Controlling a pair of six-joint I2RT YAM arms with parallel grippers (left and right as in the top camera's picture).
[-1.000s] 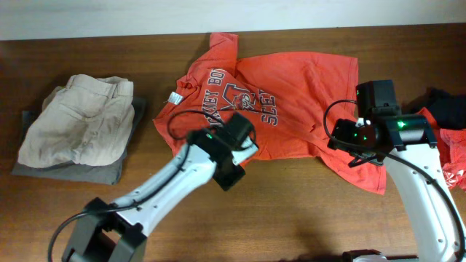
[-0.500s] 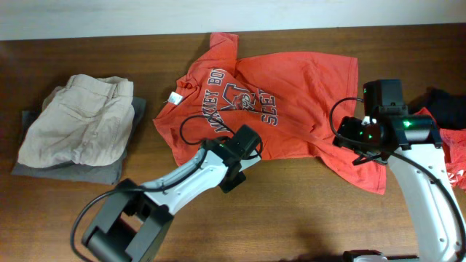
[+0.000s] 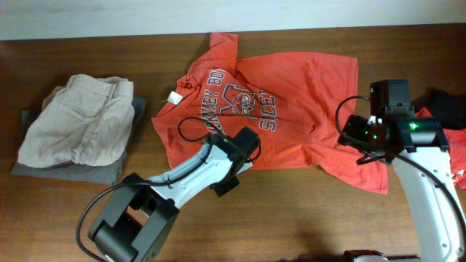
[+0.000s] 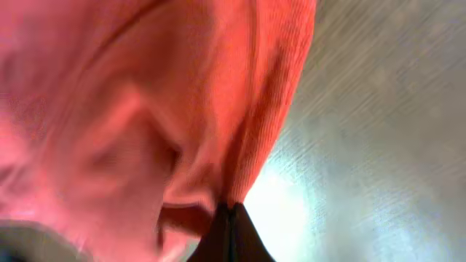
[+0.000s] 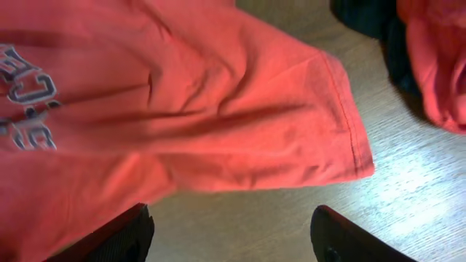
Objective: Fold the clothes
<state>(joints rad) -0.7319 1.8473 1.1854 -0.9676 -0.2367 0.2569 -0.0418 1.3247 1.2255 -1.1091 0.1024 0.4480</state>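
The orange-red T-shirt (image 3: 291,109) with navy and white print lies spread across the middle of the table, collar to the left. My left gripper (image 3: 244,145) is at its near side edge. In the left wrist view its fingers (image 4: 231,218) are pressed together with a fold of the orange cloth (image 4: 240,131) pinched at their tips. My right gripper (image 3: 360,142) hangs over the shirt's lower right hem corner. It is open (image 5: 233,236), with bare wood between the fingers and the shirt's edge just beyond them.
Beige trousers (image 3: 76,120) lie folded on a grey garment (image 3: 73,173) at the left. A black garment (image 3: 445,105) and a red shirt (image 3: 457,153) are heaped at the right edge, close to my right arm. They show again as the black garment (image 5: 371,18) and red shirt (image 5: 437,65).
My left gripper has come down to the T-shirt's near side edge and shut on it. The right gripper has drifted slightly to the right, still open.
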